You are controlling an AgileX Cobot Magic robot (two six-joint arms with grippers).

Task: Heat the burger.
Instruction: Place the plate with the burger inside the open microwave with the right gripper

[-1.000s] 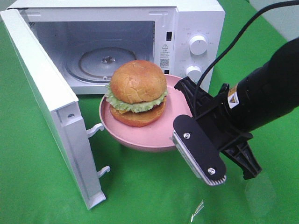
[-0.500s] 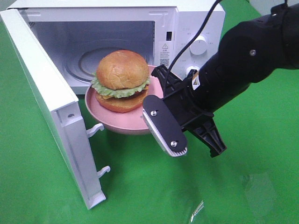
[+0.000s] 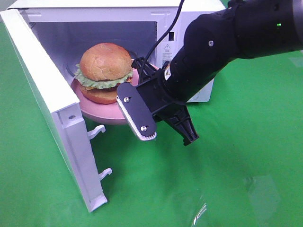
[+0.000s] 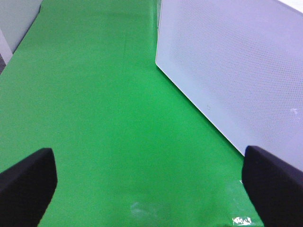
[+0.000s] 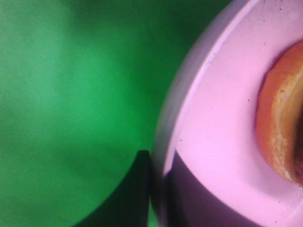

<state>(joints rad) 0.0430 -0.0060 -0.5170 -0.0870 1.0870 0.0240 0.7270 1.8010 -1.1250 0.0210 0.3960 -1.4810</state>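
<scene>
Moved: burger (image 3: 105, 70) and pink plate (image 3: 102, 115), now further left, at open microwave (image 3: 109, 4) mouth.
Burger: on plate, just past right gripper (image 5: 159, 176) tips, not touching them.
Right gripper: clamped on plate rim.
Left gripper (image 4: 150, 184): spread wide, empty.

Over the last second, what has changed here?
The right tool, shut on the rim of the pink plate, carried the plate and the burger from in front of the microwave up to its open mouth. Unchanged: the grip on the plate, the door standing open, and the left tool open over the green cloth.
</scene>
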